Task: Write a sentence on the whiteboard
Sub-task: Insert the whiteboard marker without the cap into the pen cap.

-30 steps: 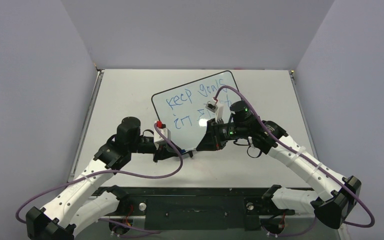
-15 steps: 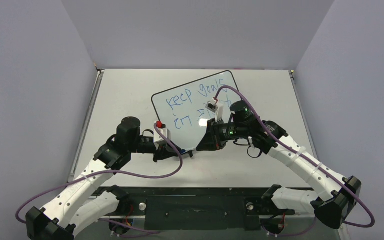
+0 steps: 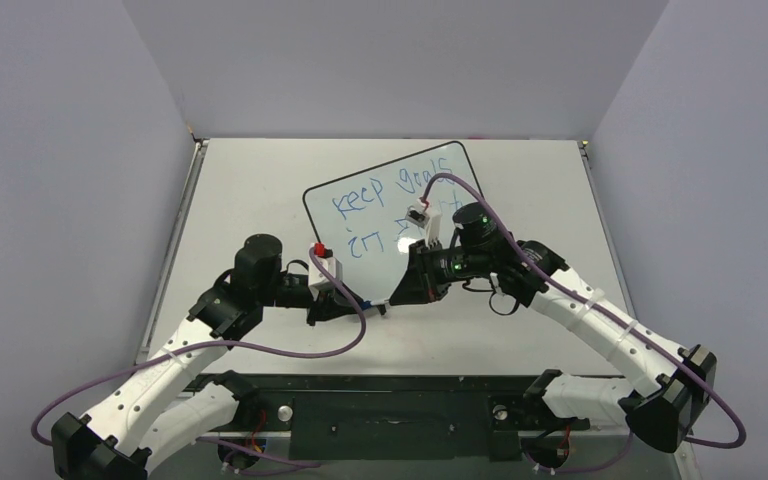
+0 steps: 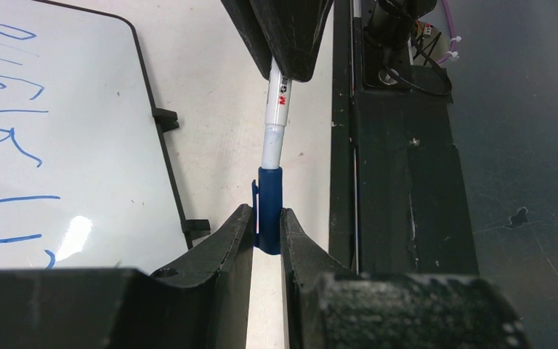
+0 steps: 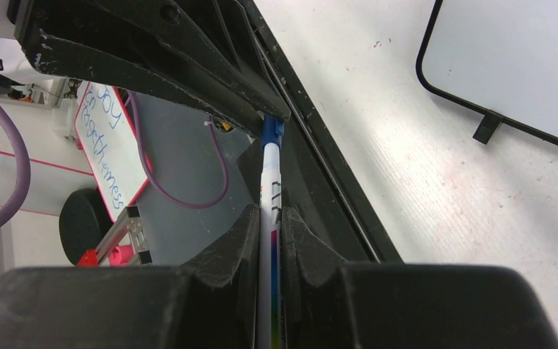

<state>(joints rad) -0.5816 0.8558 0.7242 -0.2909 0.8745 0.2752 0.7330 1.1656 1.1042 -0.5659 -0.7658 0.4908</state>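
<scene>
Two lines of blue lettering, the sentence [image 3: 360,201], sit on the whiteboard [image 3: 385,222], which lies flat near the middle of the counter [image 3: 260,180], turned at a slant with its black clip feet [image 4: 166,116] on the edge facing the arms. The top line reads "keep goals". The second starts with "in", and the rest of it is hidden behind the right arm, so I cannot tell whether the writing is finished.

Just off the board's near edge, above bare counter, both arms meet over one marker [image 4: 275,123]. The left pincer [image 4: 267,218] is pressed together on the blue cap [image 4: 269,207], and the right pincer [image 5: 270,218] pinches the white barrel further along. The pen stretches straight between them, each pincer in line with its axis. This grip makes sense for a cap: one side holds the barrel steady while the other pushes or pulls along the pen's length.

The cap looks not fully seated on the barrel's end. With text already on the board, recapping seems more likely than uncapping, though the pictures alone do not settle it. Holding the pen away from the board keeps the tip from smearing the wet lettering.
</scene>
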